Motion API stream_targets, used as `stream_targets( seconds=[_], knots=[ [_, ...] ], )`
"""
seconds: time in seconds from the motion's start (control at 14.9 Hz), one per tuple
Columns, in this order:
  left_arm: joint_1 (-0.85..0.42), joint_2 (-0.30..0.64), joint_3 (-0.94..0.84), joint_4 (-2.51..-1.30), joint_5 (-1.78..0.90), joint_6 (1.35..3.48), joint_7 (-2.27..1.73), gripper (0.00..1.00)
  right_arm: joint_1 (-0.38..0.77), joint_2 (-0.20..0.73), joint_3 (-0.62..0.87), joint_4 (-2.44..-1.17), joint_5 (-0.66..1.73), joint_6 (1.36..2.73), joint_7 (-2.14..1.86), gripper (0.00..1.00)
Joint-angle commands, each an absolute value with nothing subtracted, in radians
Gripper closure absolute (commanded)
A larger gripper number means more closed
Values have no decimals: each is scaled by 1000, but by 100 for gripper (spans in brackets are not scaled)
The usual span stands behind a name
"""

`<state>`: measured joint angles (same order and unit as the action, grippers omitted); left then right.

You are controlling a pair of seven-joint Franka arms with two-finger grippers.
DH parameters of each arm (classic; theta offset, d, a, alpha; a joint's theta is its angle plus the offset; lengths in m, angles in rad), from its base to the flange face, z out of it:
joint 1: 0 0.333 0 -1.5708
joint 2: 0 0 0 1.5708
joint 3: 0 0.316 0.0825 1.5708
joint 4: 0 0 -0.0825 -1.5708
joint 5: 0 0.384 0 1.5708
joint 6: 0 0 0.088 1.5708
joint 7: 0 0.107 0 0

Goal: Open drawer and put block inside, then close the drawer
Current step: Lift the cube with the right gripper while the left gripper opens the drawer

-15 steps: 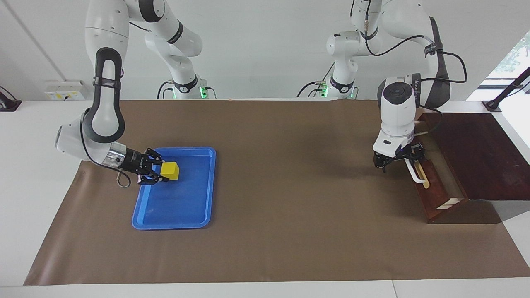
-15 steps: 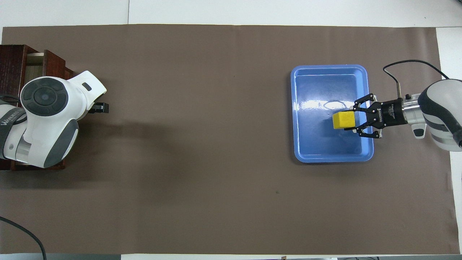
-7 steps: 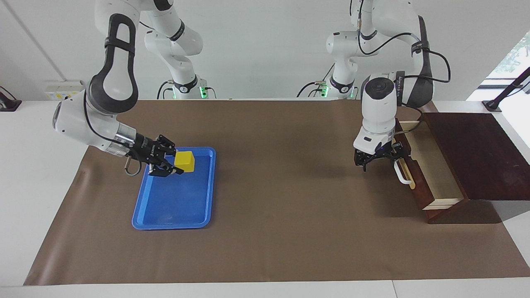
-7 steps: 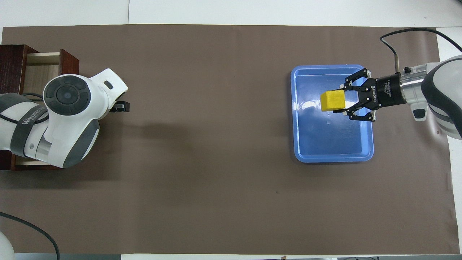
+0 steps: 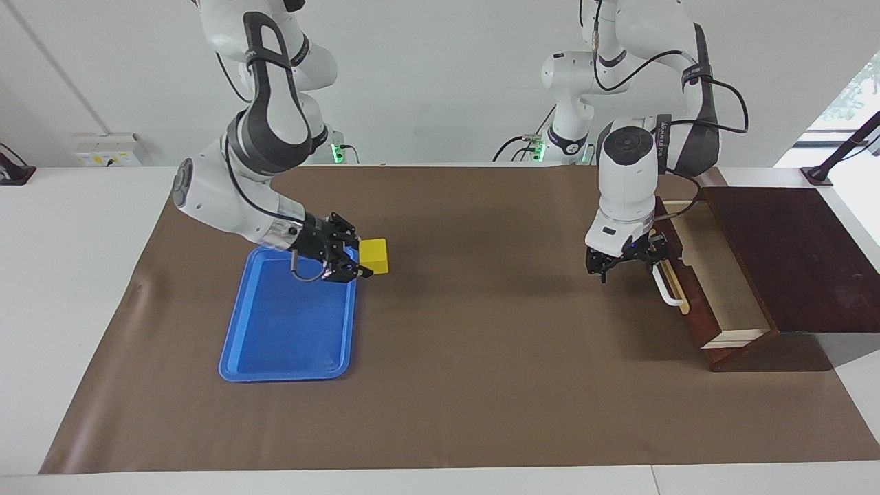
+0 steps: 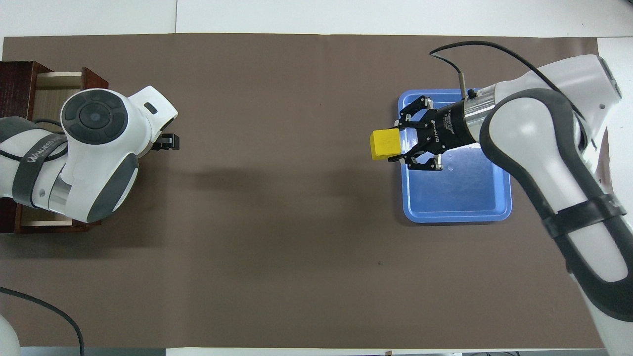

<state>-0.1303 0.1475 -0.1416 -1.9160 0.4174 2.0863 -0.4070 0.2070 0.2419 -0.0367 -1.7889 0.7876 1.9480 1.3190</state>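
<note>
Two grippers: right gripper [image 5: 362, 262], centre-left of the facing view, clamps the block [image 5: 376, 256] in the air over the blue tray's [image 5: 289, 350] edge; left gripper [image 5: 622, 265], fingers spread, empty, hangs by the handle [image 5: 668, 289] of the pulled-out drawer [image 5: 722, 275] at centre-right

Item: brown mat [image 5: 454, 344] between my two pincers, bare and passable along its whole middle.
Item: blue tray [image 5: 289, 330] at my right arm's end, a low rim under my right gripper [image 5: 363, 265].
Item: drawer [image 5: 715, 275], pulled out with my left arm over its top (light wood floor showing); my left gripper [image 5: 608, 269] hangs just beside its white handle [image 5: 668, 287], crowding that approach.
</note>
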Motion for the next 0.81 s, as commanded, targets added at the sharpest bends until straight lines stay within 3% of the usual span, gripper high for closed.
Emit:
stream_targets(
  seconds=[0.0,0.27,0.74],
  knots=[
    [-121,180,-132,-1885,439,2062,-400,0,265,242,-34,-1784,819,1989,1356,100],
    [-69,186,-130,-1928,448,2157,-383,0,363,242,-32,-1786,853,2057,1423,100],
    [-86,218,-135,-1933,454,2191,-396,0,373,242,-34,-1793,853,2091,1468,100]
  ],
)
